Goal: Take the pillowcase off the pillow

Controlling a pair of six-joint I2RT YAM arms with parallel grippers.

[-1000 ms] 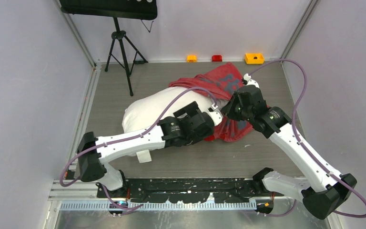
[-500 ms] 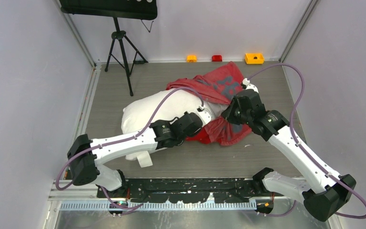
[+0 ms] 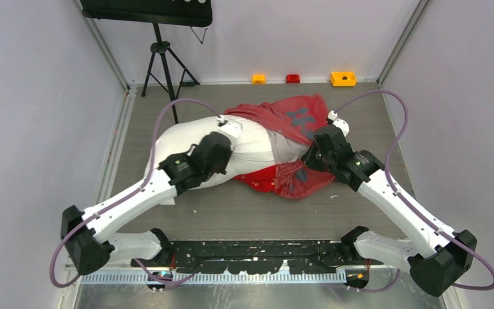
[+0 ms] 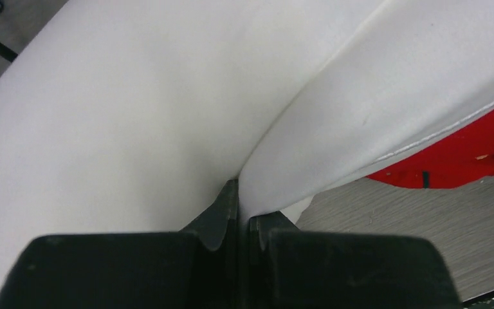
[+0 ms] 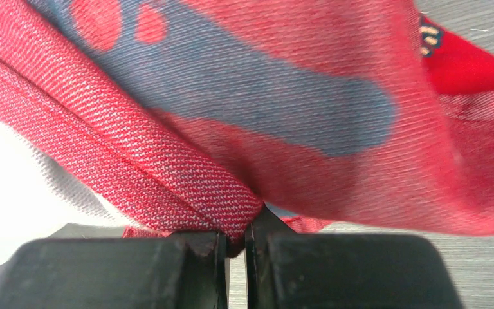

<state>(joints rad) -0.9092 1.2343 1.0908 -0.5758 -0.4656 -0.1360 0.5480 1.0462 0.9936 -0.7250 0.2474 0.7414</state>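
The white pillow (image 3: pixel 251 145) lies across the middle of the floor, its right end still inside the red pillowcase (image 3: pixel 292 119). My left gripper (image 3: pixel 233 129) is over the pillow's top. In the left wrist view it (image 4: pixel 243 215) is shut on a pinched fold of the pillow (image 4: pixel 135 96), with a bit of the pillowcase (image 4: pixel 463 161) at the right. My right gripper (image 3: pixel 309 156) is at the pillowcase's open edge. The right wrist view shows it (image 5: pixel 235 235) shut on the hemmed edge of the pillowcase (image 5: pixel 296 96), with the pillow (image 5: pixel 13 174) to the left.
A black tripod (image 3: pixel 164 71) under a dark panel (image 3: pixel 148 11) stands at the back left. Orange (image 3: pixel 258 78), red (image 3: pixel 292 78) and yellow (image 3: pixel 343 78) blocks sit along the back wall. Grey walls close both sides. The black base rail (image 3: pixel 257 254) runs along the near edge.
My left gripper closed on the pillow and drew back to the left, pulling more white pillow out of the pillowcase. The right gripper kept its hold and shifted only slightly.
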